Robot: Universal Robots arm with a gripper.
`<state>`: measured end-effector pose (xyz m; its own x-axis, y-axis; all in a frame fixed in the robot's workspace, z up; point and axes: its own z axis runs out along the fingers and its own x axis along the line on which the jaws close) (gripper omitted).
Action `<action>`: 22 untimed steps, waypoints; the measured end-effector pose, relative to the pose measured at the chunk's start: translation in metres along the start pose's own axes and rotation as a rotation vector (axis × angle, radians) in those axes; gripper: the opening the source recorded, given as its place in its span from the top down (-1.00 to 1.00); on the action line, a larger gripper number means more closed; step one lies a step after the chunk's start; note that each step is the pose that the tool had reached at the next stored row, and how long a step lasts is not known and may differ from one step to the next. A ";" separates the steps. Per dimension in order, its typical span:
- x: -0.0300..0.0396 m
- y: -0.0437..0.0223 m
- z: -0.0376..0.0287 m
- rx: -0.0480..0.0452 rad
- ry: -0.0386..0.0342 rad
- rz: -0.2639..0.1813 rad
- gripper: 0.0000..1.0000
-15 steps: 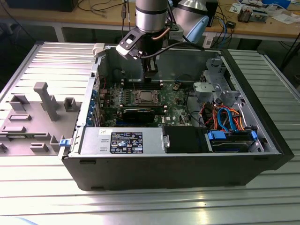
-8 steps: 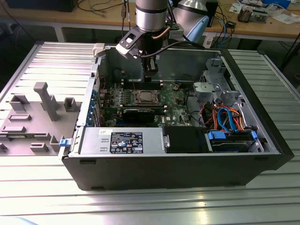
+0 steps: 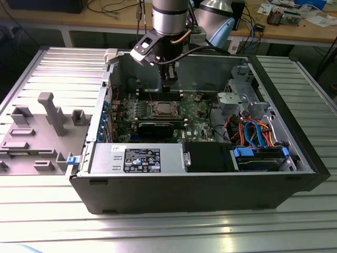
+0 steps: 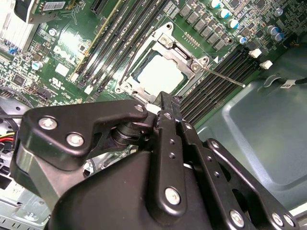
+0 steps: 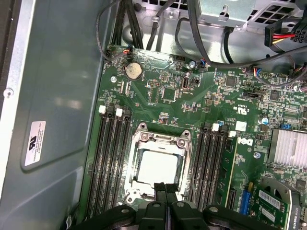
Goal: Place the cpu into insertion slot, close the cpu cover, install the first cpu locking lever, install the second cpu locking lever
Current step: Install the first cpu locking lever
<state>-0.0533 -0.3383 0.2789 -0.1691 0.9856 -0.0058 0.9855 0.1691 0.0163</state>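
Exterior view: an open computer case [image 3: 184, 195] lies on a ribbed metal table [image 3: 158, 232]. The robot arm [image 3: 169, 16] reaches down into the case from above. The gripper [image 3: 169, 83] hangs over the green circuit board [image 3: 197, 118], just above and behind the chip [image 3: 160, 109] as that view shows it. A grey moulded tray [image 3: 31, 142] sits on the table at the exterior view's left, right beside the case.

Both wrist views show the chip [image 5: 156, 165] [image 4: 156, 74] seated flat in the socket [image 5: 130, 195], silver top facing up. The cover frame [image 5: 160, 139] lies around it, and the chip shows through the frame's square window. Rows of long black memory slots [image 5: 112, 163] flank the socket on two sides.

In the second wrist view a thin metal lever [image 4: 223, 76] runs out from one corner of the socket and slants across the neighbouring memory slots. I cannot tell whether it is latched.

The gripper [image 5: 163, 186] [image 4: 162, 98] has its fingertips [image 5: 158, 189] pressed together with nothing between them. They hang some way above the socket's near edge, clear of it.
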 end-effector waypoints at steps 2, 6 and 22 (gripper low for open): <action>0.0000 0.0000 0.0000 0.0000 0.0000 -0.003 0.79; 0.0000 0.0000 0.0000 -0.0003 0.0006 -0.040 0.79; 0.0002 -0.0023 0.0000 -0.0024 0.0066 -0.405 0.79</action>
<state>-0.0556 -0.3384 0.2789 -0.5434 0.8395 -0.0058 0.8393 0.5434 0.0163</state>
